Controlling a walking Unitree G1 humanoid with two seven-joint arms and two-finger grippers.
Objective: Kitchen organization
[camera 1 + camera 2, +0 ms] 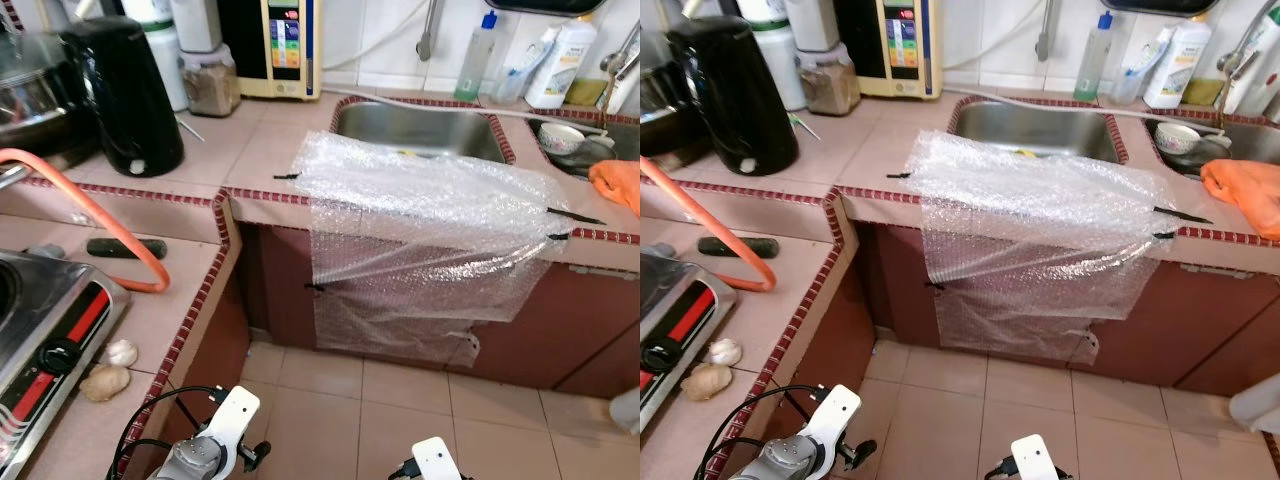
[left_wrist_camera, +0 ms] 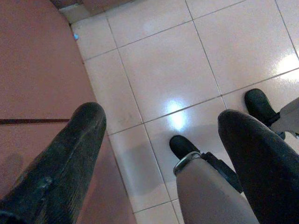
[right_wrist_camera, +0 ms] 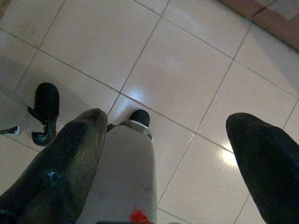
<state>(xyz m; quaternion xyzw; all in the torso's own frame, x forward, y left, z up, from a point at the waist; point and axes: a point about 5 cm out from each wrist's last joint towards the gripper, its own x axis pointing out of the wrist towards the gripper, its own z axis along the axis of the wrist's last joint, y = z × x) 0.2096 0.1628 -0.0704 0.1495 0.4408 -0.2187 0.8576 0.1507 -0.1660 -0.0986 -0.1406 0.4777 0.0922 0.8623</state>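
Bubble wrap sheet [image 1: 430,230] is draped over the worktop [image 1: 250,150] edge in front of the sink [image 1: 420,130] & hangs down the cabinet front, pinned w/ black clips at the corners. Prob very light, floppy, a bit slippery & crinkly, so it's best pinched at a free lower corner or along the hanging edge, not mid-sheet. Clips likely need freeing first.

Containers: glass jar [image 1: 210,80] w/ brownish stuff inside at the back, black kettle [image 1: 125,95] (contents can't be seen), bowl [image 1: 562,138] in the second basin, can't tell what's in it. Bottles [image 1: 560,60] are lined up by the wall. A garlic bulb is left loose beside the stove [image 1: 45,340].

Both arms are hung low over the floor tiles [image 2: 187,70]. Left gripper [image 2: 161,140] jaws are spread wide w/ nothing held; right gripper [image 3: 166,149] same, wide apart & empty.
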